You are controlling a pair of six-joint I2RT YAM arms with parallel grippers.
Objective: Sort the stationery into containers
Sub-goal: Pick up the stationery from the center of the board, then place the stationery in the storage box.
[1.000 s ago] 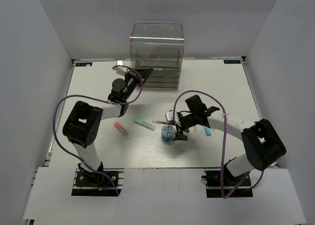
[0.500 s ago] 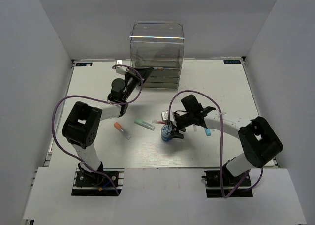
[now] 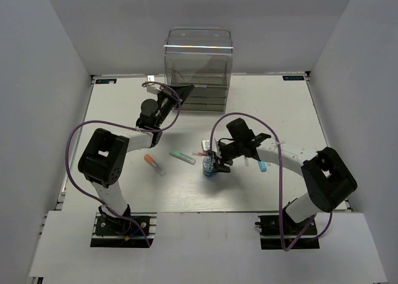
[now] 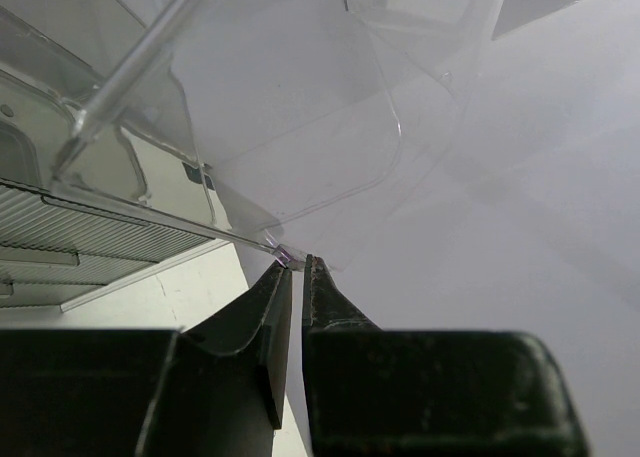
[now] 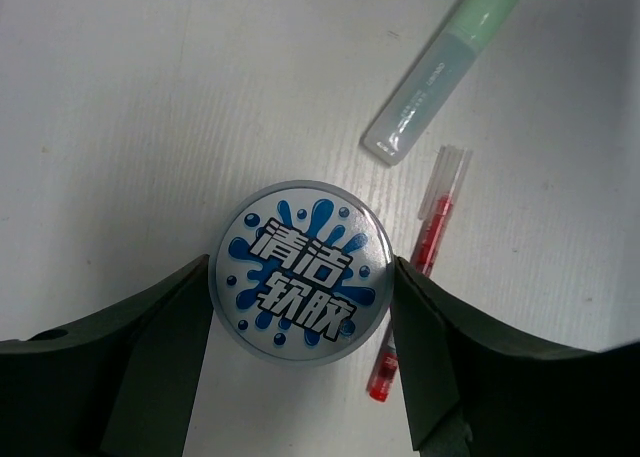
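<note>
The round blue-white patterned tub (image 5: 302,271) lies flat on the white table, and it also shows in the top view (image 3: 208,168). My right gripper (image 5: 300,282) straddles it, a finger against each side, low over the table (image 3: 215,162). A thin red-white pen (image 5: 422,249) lies beside the tub, partly under the right finger. A mint-green marker (image 5: 440,69) lies just beyond. My left gripper (image 4: 298,264) is shut on the thin clear edge of the lid (image 4: 300,127) of the clear cabinet (image 3: 198,66), at the cabinet's lower left (image 3: 179,91).
An orange-capped marker (image 3: 153,164) lies left of the mint-green marker (image 3: 183,156). A light-blue marker (image 3: 262,166) lies right of my right gripper. White walls enclose the table on three sides. The cabinet stands at the far middle.
My right gripper has shifted a little left and now sits over the tub, with its fingers on both sides. The left arm has not moved.
</note>
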